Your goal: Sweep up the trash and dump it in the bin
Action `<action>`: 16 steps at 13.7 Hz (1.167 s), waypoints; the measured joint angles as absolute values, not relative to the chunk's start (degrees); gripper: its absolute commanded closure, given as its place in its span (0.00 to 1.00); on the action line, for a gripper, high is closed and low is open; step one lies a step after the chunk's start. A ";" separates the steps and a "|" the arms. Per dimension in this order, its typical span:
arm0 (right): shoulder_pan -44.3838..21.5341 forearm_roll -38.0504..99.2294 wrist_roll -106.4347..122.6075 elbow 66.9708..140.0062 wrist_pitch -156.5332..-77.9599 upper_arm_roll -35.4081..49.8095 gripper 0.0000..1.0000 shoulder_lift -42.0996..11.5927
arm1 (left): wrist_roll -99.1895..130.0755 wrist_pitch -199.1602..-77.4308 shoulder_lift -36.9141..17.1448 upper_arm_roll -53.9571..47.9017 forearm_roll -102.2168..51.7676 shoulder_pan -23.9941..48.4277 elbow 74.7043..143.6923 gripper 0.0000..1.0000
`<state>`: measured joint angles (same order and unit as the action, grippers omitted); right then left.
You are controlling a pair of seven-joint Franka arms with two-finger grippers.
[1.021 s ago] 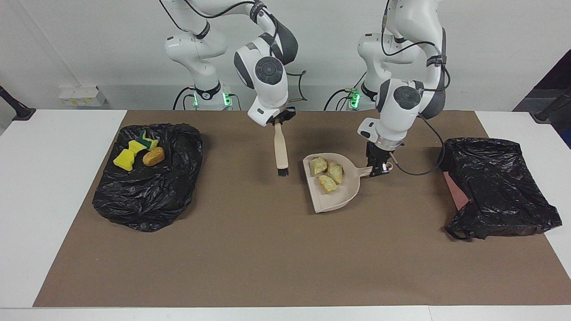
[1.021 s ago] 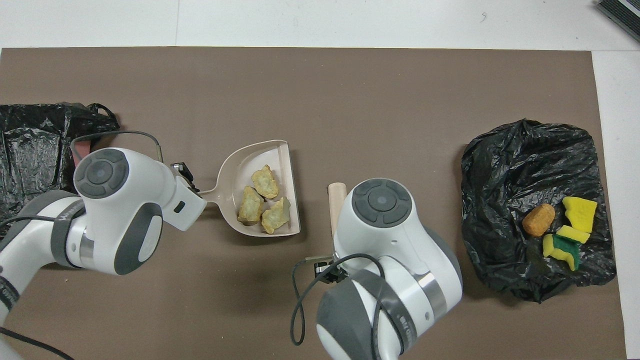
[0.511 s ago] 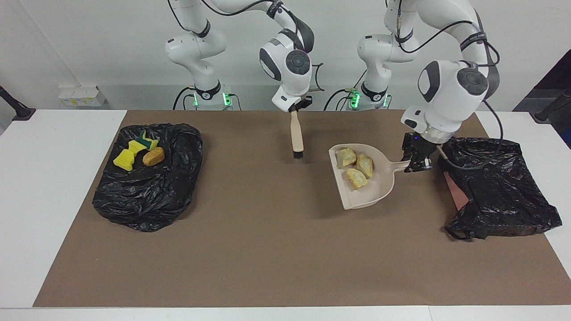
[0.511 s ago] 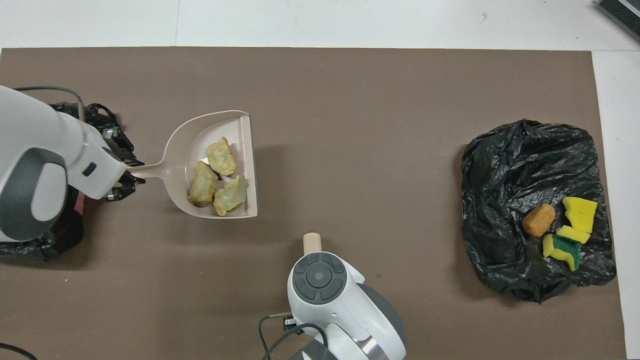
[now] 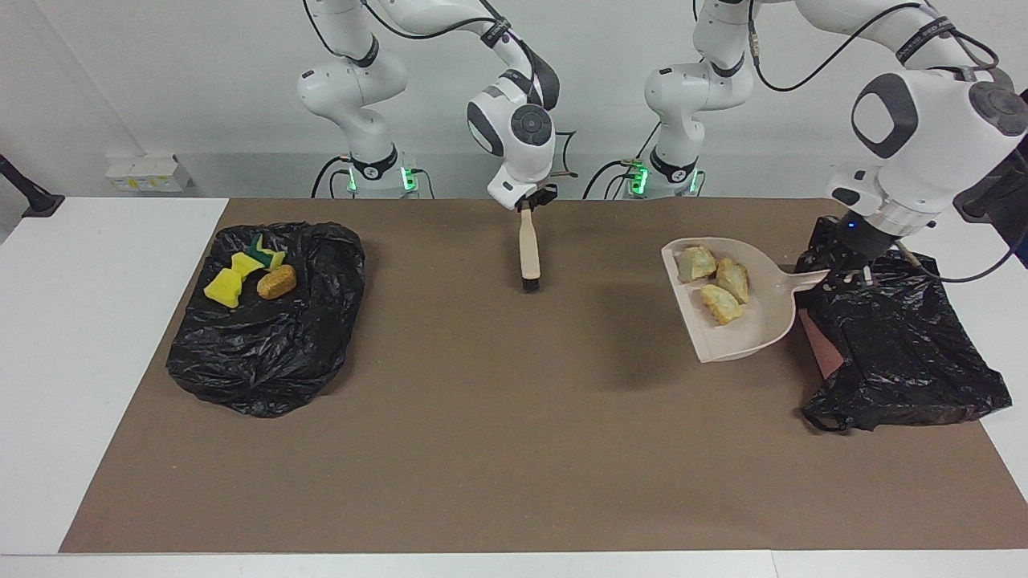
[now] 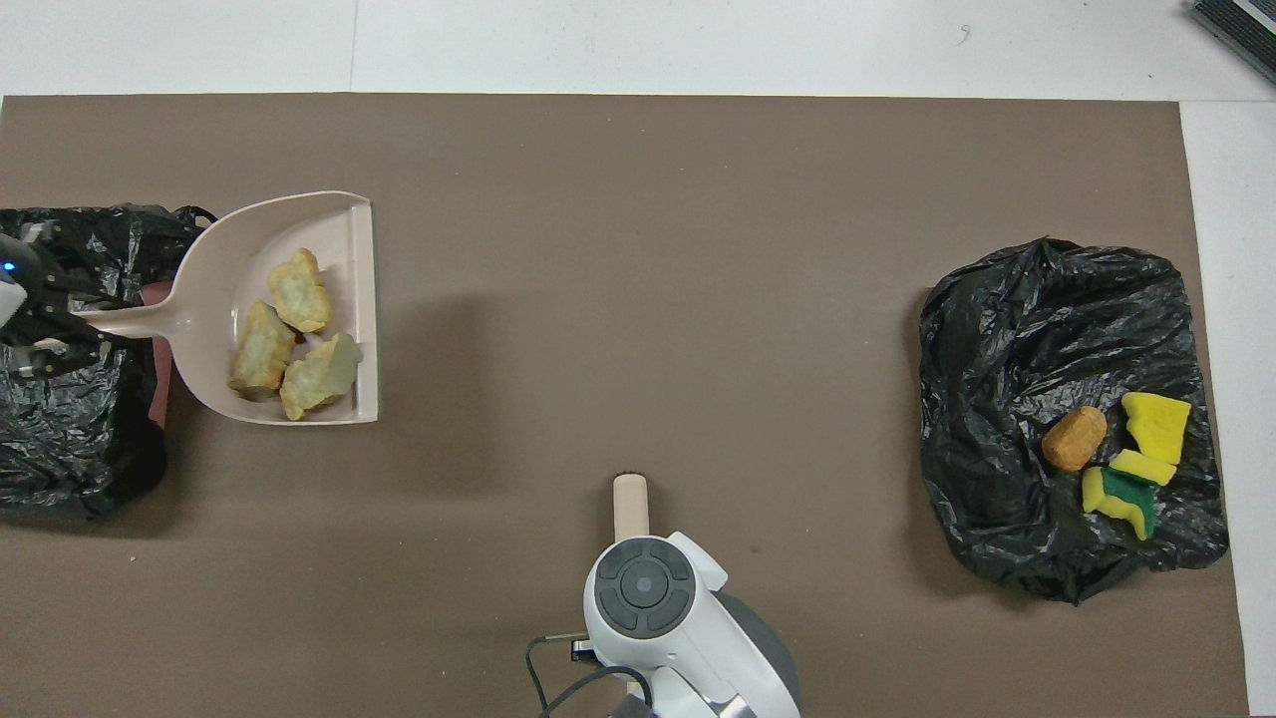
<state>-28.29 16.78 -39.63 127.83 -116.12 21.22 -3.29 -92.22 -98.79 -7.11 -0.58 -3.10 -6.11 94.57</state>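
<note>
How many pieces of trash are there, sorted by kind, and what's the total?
Pale crumbly chunks, in the dustpan held by the left gripper: 3
Yellow sponge bits, on the black bag at the right arm's end: 3
Brown oval lump, same bag: 1
Total: 7

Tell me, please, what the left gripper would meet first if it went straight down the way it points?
Probably the crumpled black plastic bag at the left arm's end: the left gripper, holding the beige plastic dustpan by its handle, hangs over the bag's edge, though its height is uncertain.
</note>
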 measured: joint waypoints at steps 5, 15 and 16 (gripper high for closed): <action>-28.63 16.79 -40.11 128.53 -118.46 21.19 0.64 -3.98 | -101.69 -97.80 -11.12 -0.28 0.73 -17.36 88.36 1.00; -24.13 7.21 -38.34 121.54 -120.46 20.15 0.00 -3.91 | -100.55 -112.65 -16.38 -1.38 32.79 -24.31 85.30 1.00; -21.21 5.59 -37.99 119.94 -120.43 20.04 0.00 -3.62 | -97.05 -113.85 -16.34 -1.65 36.36 -23.59 87.34 1.00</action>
<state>-21.21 5.59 -37.99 119.94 -120.43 20.04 -3.62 -97.05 -113.85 -16.34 -1.65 36.36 -23.59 87.34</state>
